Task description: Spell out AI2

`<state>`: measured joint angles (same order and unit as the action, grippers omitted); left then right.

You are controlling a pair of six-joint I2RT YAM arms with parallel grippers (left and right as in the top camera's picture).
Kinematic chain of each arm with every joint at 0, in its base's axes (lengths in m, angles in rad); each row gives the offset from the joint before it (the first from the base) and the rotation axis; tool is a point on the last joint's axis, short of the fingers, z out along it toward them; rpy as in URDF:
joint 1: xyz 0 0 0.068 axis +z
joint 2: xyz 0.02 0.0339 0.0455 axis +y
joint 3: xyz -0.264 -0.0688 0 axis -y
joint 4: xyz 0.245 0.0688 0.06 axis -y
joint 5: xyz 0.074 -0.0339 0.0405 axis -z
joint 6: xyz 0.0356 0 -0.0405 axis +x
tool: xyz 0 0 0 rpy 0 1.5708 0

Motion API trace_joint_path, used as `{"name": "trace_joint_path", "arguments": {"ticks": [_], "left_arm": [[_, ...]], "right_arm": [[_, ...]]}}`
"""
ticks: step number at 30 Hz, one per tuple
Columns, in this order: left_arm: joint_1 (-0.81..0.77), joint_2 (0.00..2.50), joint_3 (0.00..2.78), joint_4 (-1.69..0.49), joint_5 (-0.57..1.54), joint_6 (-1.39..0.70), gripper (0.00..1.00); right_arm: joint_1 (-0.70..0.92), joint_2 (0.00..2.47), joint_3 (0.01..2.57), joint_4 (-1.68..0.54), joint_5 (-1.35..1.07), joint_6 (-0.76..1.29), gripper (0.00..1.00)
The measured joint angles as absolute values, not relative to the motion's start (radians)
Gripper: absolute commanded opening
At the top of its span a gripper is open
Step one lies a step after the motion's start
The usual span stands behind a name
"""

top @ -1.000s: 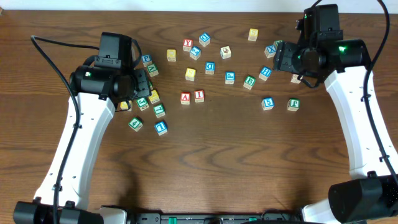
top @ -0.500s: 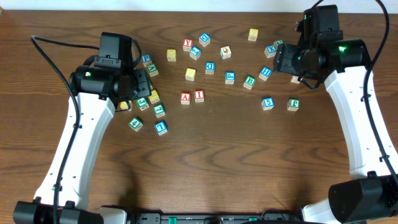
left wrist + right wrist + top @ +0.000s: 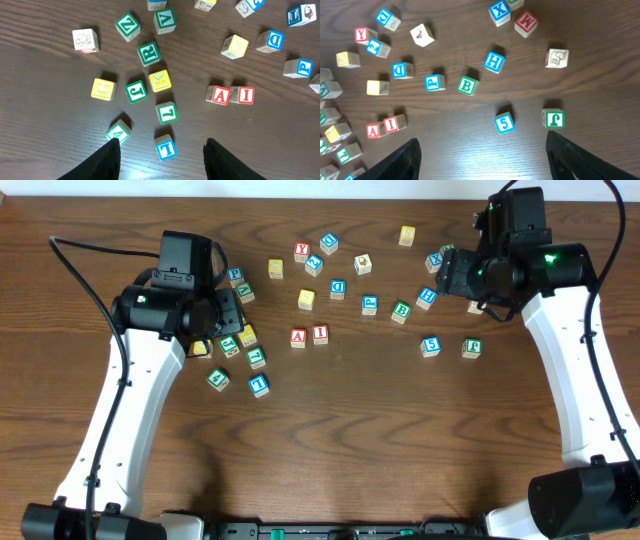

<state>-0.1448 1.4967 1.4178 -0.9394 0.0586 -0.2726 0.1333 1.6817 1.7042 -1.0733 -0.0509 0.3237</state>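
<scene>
On the wooden table (image 3: 380, 440), nearest the robot, both grippers hang empty with fingers spread wide: the left gripper (image 3: 161, 150) over a blue L block (image 3: 165, 148), the right gripper (image 3: 482, 145) just short of a blue 5 (image 3: 504, 123) and a green J (image 3: 553, 119). Farther out, two red blocks, A (image 3: 298, 337) and I (image 3: 320, 334), sit side by side, reading AI. Farther still, beside a red Y (image 3: 301, 252), one blue block (image 3: 313, 265) appears to read 2, well apart from that pair.
</scene>
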Motion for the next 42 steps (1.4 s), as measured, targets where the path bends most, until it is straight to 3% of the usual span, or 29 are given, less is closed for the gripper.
{"name": "trace_joint_path", "arguments": {"ticks": [42], "left_arm": [[-0.145,1.497,1.418,-0.939,0.062,-0.273,0.54]], "right_arm": [[0.037,1.695,1.705,-1.141,-0.072,0.318,0.7]]}}
